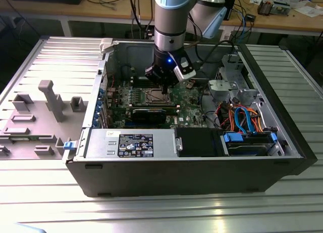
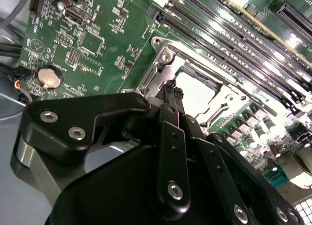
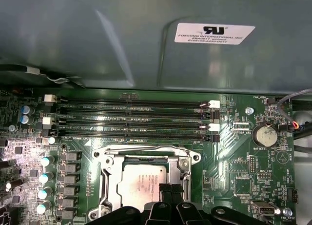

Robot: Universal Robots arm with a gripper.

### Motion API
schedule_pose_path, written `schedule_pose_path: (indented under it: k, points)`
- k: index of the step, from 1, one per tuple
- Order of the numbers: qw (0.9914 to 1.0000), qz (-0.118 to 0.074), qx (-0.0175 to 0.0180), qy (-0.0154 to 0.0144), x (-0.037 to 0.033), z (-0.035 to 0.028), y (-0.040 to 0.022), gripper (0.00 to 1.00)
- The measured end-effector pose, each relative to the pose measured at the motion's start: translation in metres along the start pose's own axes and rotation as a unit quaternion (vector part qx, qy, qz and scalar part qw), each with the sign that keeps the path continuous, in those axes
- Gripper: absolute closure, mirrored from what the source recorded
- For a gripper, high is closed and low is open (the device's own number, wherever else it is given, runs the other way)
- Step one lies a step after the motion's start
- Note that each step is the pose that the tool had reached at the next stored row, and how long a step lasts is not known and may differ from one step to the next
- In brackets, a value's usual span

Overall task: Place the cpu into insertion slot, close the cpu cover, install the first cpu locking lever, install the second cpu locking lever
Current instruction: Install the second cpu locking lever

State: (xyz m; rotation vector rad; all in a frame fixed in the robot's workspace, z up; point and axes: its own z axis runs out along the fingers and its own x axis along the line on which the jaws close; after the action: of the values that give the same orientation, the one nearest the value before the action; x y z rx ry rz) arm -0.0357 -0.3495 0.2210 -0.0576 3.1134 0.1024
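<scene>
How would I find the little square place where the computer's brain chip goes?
Look inside the open computer case at the green circuit board. Near its middle, right under the robot's pincer, sits the insertion slot, a small square with a shiny silver metal rim. The memory slots beside it are long, thin and black, so the square one stands out.

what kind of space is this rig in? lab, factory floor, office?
Most likely an electronics lab or workshop. An opened computer case lies on a ribbed metal table, wooden benches behind carry cables and parts, and grey fixture blocks stand beside the case. The gripper hangs over the motherboard.
</scene>
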Motion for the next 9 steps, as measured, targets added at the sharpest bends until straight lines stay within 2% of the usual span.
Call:
schedule_pose_path:
  k: [9]
  points:
    - [1.0, 0.0, 0.0002, 0.0, 0.0002, -0.0002, -0.0045, 0.89]
